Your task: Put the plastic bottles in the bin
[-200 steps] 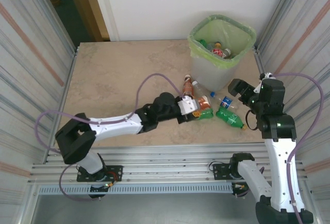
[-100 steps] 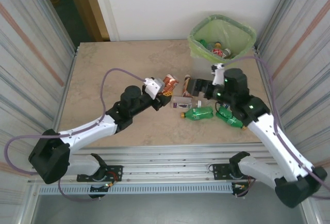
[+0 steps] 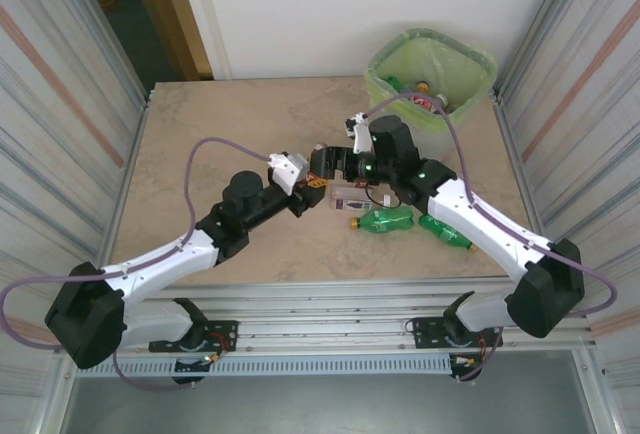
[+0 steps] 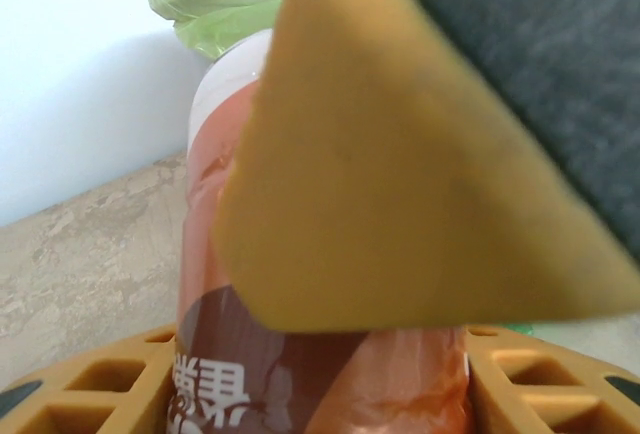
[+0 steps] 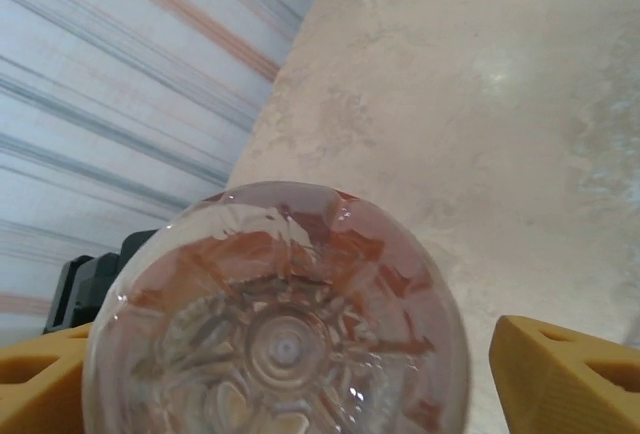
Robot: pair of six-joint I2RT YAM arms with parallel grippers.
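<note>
A plastic bottle (image 4: 300, 374) with a brown-orange label hangs above the table's middle, and my left gripper (image 3: 312, 180) is shut on its body. My right gripper (image 3: 328, 164) has come in from the right and stands open around that bottle's base (image 5: 280, 334). One of its fingers (image 5: 560, 374) is still apart from the bottle; another (image 4: 400, 154) crosses the left wrist view. On the table lie two green bottles (image 3: 385, 219) (image 3: 447, 231) and a small clear one (image 3: 352, 197). The bin (image 3: 488, 72), lined with a green bag, stands at the back right with bottles inside.
Striped cloth curtains (image 3: 60, 104) close in both sides, and a white wall runs along the back. Bare beige tabletop (image 3: 220, 124) spreads to the left and back. The right arm's forearm (image 3: 470, 214) crosses above the lying bottles.
The left gripper lifted the brown-orange bottle from the pile and carried it left. The right arm swung in from the right edge, and its jaws have narrowed around the bottle's base.
</note>
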